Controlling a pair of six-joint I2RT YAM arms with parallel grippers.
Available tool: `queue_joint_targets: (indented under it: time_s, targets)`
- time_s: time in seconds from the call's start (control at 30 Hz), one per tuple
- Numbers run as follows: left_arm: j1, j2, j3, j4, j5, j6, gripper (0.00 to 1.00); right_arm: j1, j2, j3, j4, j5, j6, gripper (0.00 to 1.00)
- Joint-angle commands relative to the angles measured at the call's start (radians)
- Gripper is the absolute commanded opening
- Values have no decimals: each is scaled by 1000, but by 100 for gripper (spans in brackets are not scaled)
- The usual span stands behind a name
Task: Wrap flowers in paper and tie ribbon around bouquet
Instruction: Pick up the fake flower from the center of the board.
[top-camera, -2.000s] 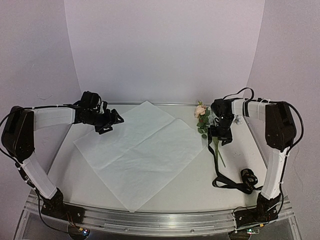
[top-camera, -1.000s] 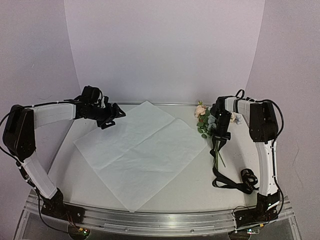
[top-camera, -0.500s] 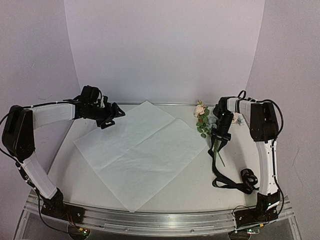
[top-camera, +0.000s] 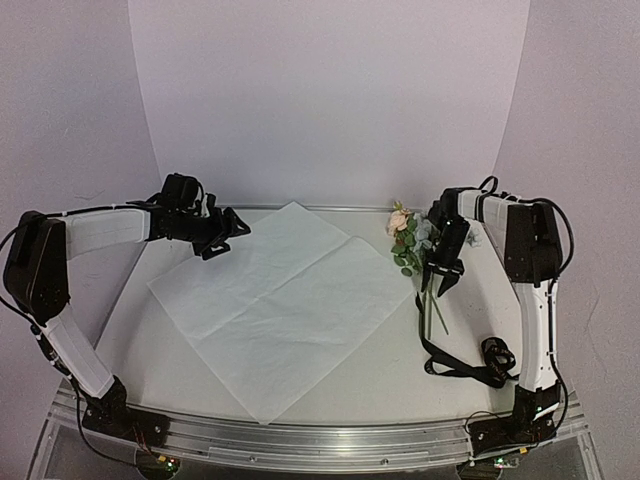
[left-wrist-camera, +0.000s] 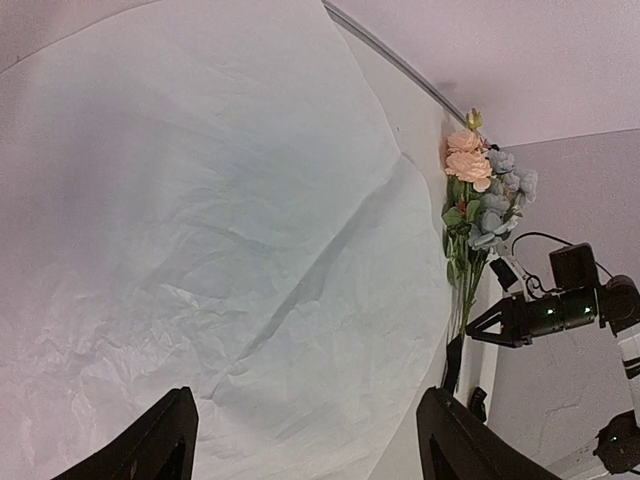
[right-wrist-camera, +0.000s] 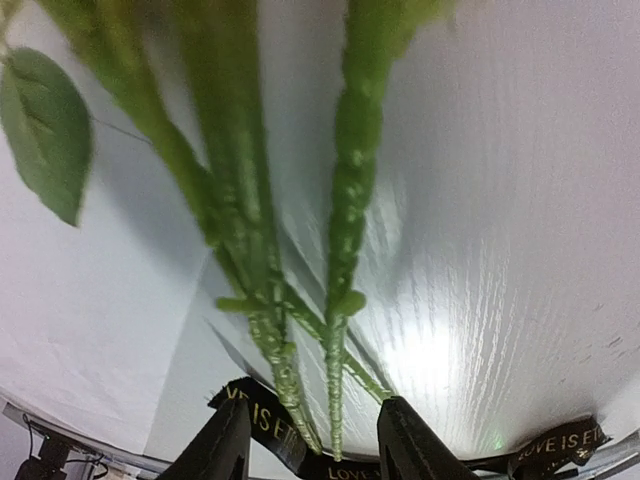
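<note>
Flowers (top-camera: 408, 238) lie on the right side of the table (top-camera: 140, 330), just beside the right corner of the paper (top-camera: 275, 300). The peach and pale blue blooms point to the far edge, and the thin green stems point to the near edge. The paper is spread flat in the middle of the table like a diamond, with one corner far and one corner near, and it has some soft creases.

The right gripper (top-camera: 441, 278) is low over the stems, with its jaws partly apart. In the right wrist view the stems run between the two fingers with a gap on each side, so it grips nothing.

The ribbon (top-camera: 455, 362) lies on the table on the near right. One part of it, with pale lettering, crosses at the tips of the stems, and the rest curls toward the near right corner.

The left gripper (top-camera: 218, 240) hovers over the far left edge of the paper, with its jaws wide apart and empty.
</note>
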Motion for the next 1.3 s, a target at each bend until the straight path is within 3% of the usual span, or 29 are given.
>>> queue_joint_targets:
  time_s: [0.0, 0.17, 0.43, 0.7, 0.97, 1.13, 1.27]
  targets:
    - [-4, -35, 13, 40, 18, -10, 78, 1, 62, 102, -62, -32, 25, 45]
    - [-8, -40, 19, 40, 23, -11, 77, 1, 48, 58, -75, -24, 60, 42]
    - [-17, -75, 2, 56, 27, -18, 77, 3, 2, -60, -92, -29, 84, 47]
    - [-25, -101, -10, 75, 37, -30, 77, 20, -52, -204, -73, -66, 114, 36]
    - [-29, -102, -36, 86, 34, -28, 77, 75, -233, -501, 142, 46, 116, 23]
    - [-29, -97, -57, 94, 37, -28, 77, 127, -333, -621, 274, 93, 83, 26]
    - [-29, -103, -71, 104, 39, -29, 77, 162, -411, -760, 434, 132, 79, 35]
